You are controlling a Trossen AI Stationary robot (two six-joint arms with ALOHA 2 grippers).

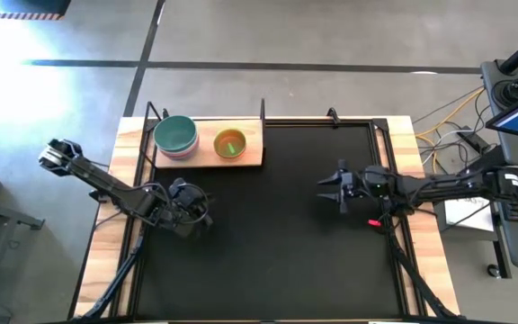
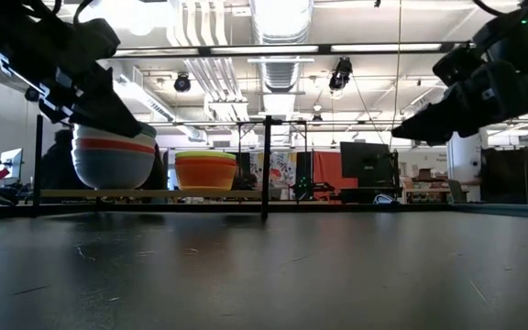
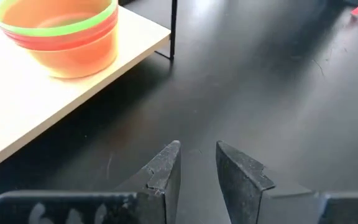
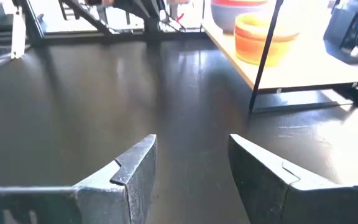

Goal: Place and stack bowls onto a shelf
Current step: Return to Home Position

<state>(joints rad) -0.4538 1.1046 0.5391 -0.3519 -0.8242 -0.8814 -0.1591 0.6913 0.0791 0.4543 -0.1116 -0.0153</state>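
The light-wood shelf [image 1: 200, 160] sits at the mat's far left and carries two stacks. The larger-bowl stack [image 1: 176, 137] has teal on top; the low view shows white, red and blue-grey walls [image 2: 113, 158]. To its right stands the smaller-bowl stack [image 1: 230, 144], orange outside with green rims [image 3: 58, 31] [image 4: 260, 31]. My left gripper [image 1: 200, 205] [image 3: 197, 155] hovers open over the mat, just in front of the shelf, holding nothing. My right gripper [image 1: 326, 187] [image 4: 191, 149] hangs open above the mat's right half and is empty too.
The black mat [image 1: 277, 252] spreads over most of the table. Thin black uprights [image 1: 263, 110] [image 3: 173, 28] stand at the shelf's corners. A small red object [image 1: 373, 222] lies near the mat's right edge. Cables and equipment [image 1: 511, 108] sit off the table's right side.
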